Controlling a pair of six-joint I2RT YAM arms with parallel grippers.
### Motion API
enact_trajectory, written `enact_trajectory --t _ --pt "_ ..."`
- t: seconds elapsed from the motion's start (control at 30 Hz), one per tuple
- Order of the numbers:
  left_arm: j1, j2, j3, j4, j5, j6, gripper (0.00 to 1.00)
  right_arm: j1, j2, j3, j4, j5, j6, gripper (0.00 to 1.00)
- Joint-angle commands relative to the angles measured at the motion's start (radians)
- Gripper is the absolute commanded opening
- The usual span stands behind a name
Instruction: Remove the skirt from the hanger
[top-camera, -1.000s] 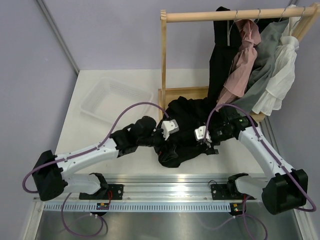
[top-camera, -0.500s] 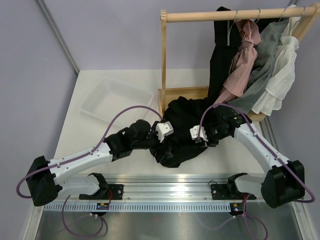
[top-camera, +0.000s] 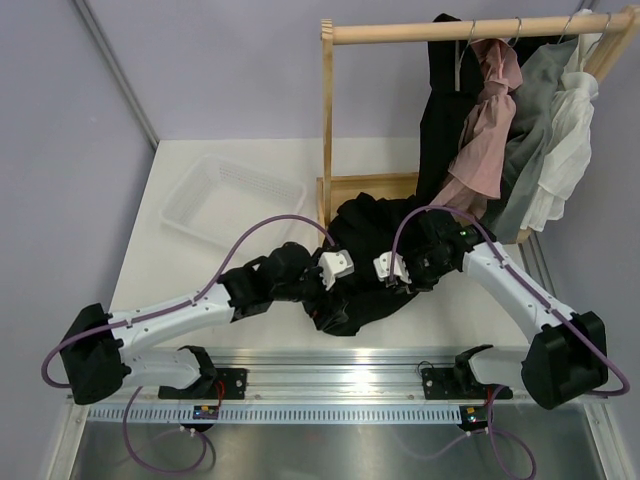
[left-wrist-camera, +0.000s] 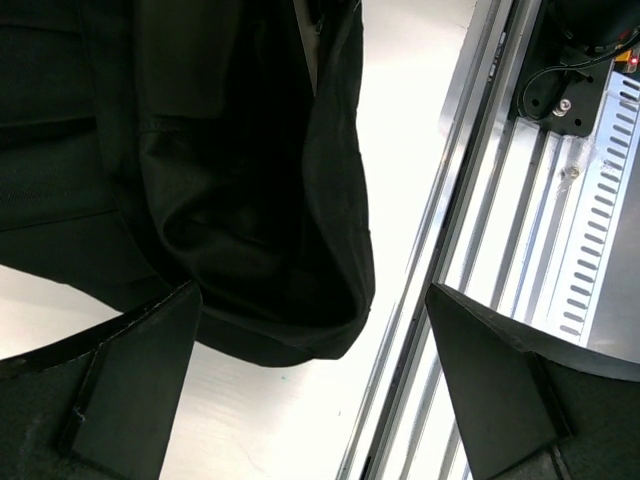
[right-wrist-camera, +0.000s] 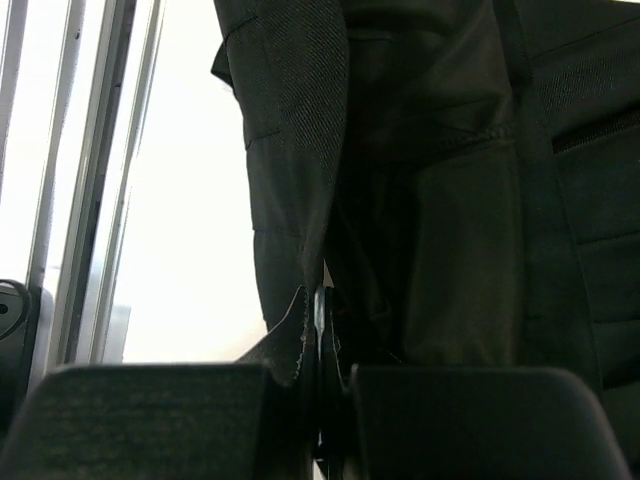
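The black skirt (top-camera: 365, 250) lies crumpled on the white table (top-camera: 200, 290) between my two arms. My left gripper (top-camera: 335, 298) is at its near-left edge. In the left wrist view its fingers (left-wrist-camera: 110, 380) stand wide apart, with the skirt's lower fold (left-wrist-camera: 250, 200) beyond them and bare table between. My right gripper (top-camera: 397, 288) is at the skirt's near-right side. Seen from the right wrist, this gripper (right-wrist-camera: 320, 310) is shut, its tips pinching the hanging edge of a skirt fold (right-wrist-camera: 300, 180). The hanger is hidden in the cloth.
A wooden rack (top-camera: 327, 130) stands at the back with a long black garment (top-camera: 445, 110), pink (top-camera: 485, 110), grey (top-camera: 530, 130) and white clothes (top-camera: 565, 140) hanging. A clear plastic tray (top-camera: 230, 195) sits back left. The aluminium rail (top-camera: 340, 365) runs along the near edge.
My right gripper has gone from open to shut and come down a little onto the skirt's edge. The left arm shifted slightly; its gripper stayed open.
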Motion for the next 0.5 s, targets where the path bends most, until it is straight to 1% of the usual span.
enact_trajectory --t 0.0,0.1,0.13,0.17,0.23,0.33,0.4,0.47 --pt "-0.005 -0.051 0.014 0.015 -0.024 0.030 0.99 0.014 -0.011 0.051 -0.060 -0.009 0.005 0.00" --pt "-0.005 -0.090 0.009 -0.015 -0.048 0.044 0.99 0.014 -0.059 0.161 -0.117 -0.038 0.061 0.00" --pt "-0.005 -0.103 0.009 -0.022 -0.059 0.050 0.99 0.014 -0.079 0.238 -0.135 -0.046 0.093 0.00" --pt "-0.005 -0.112 0.009 -0.028 -0.071 0.052 0.99 0.014 -0.090 0.273 -0.160 -0.057 0.119 0.00" --pt "-0.005 -0.138 0.007 -0.048 -0.128 0.056 0.99 0.014 -0.105 0.371 -0.188 -0.061 0.159 0.00" --pt "-0.005 -0.170 0.004 -0.064 -0.223 0.058 0.99 0.013 -0.111 0.435 -0.224 -0.045 0.181 0.00" --pt "-0.005 -0.186 0.001 -0.061 -0.269 0.058 0.99 0.014 -0.117 0.430 -0.226 -0.026 0.187 0.00" --pt "-0.003 -0.210 -0.002 -0.055 -0.280 0.055 0.99 0.013 -0.133 0.409 -0.212 -0.020 0.207 0.00"
